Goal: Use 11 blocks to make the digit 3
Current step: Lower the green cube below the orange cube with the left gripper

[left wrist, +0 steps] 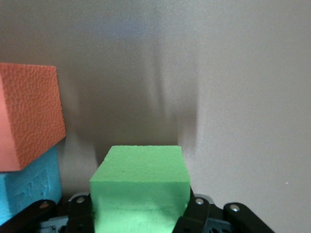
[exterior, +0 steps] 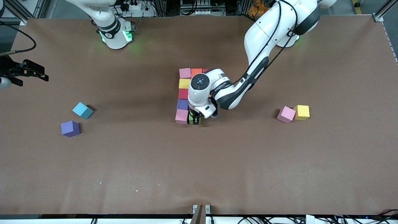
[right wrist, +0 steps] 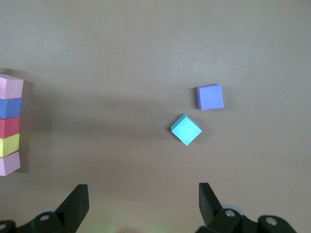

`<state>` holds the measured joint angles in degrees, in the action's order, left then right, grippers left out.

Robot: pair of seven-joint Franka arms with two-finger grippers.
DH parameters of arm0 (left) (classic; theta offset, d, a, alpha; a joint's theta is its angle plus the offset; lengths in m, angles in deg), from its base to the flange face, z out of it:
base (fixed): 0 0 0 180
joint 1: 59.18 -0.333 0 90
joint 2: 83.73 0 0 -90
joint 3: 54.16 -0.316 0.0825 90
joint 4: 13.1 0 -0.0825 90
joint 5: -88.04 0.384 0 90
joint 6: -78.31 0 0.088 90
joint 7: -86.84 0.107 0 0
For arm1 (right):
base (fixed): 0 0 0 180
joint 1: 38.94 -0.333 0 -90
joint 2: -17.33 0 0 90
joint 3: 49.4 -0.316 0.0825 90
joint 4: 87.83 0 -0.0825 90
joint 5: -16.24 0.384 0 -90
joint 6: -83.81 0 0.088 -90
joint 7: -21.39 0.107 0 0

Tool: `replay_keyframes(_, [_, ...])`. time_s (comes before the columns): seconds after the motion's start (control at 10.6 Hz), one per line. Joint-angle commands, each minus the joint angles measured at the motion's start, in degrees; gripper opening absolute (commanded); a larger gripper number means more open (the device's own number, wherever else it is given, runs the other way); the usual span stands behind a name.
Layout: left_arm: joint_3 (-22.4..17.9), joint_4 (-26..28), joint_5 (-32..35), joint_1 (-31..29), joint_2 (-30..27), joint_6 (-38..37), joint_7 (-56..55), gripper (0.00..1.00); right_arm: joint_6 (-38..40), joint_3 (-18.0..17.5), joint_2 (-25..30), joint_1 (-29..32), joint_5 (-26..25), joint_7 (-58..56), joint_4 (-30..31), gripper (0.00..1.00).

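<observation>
Right gripper: jaws spread wide, holding nothing, waiting above the right arm's end of the table.
Loose pair by it: a light blue block and a purple block, near each other, not touching.
Spine of the digit: pink block, yellow block, red block, dark blue block, pink end block, in one touching column.
Top bar: orange block touching the first pink block.
Left gripper: clamped on the green block, low at the table, just beside the pink end block.
Loose pair at the left arm's end: pink cube touching a yellow cube, well apart from the left gripper.
</observation>
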<state>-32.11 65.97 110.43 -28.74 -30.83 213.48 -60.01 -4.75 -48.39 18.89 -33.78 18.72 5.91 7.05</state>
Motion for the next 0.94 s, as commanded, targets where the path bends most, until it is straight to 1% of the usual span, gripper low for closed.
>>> replay_keyframes(0.0, [-0.8, -0.9, -1.6, 0.8, 0.4, -0.4, 2.1, 0.27, 1.2, -0.8, -0.5, 1.0, -0.7, 0.5, -1.4, 1.0])
replay_keyframes(0.47, [-0.8, -0.9, -1.6, 0.8, 0.5, -0.3, 2.2, 0.29, 1.2, -0.8, -0.5, 1.0, -0.7, 0.5, -1.4, 1.0])
replay_keyframes(0.57, [-0.8, -0.9, -1.6, 0.8, 0.5, -0.3, 2.2, 0.31, 1.2, -0.8, -0.5, 1.0, -0.7, 0.5, -1.4, 1.0])
replay_keyframes(0.66, [-0.8, -1.0, -1.6, 0.8, 0.5, -0.2, 2.2, 0.38, 1.2, -0.8, -0.5, 1.0, -0.7, 0.5, -1.4, 1.0])
replay_keyframes(0.75, [-0.7, -1.1, -1.6, 0.8, 0.4, -0.2, 2.2, 0.42, 1.2, -0.8, -0.5, 1.0, -0.7, 0.5, -1.4, 1.0])
replay_keyframes(0.85, [-0.6, -1.1, -1.6, 0.8, 0.4, -0.1, 2.2, 0.42, 1.2, -0.8, -0.5, 1.0, -0.7, 0.5, -1.4, 1.0])
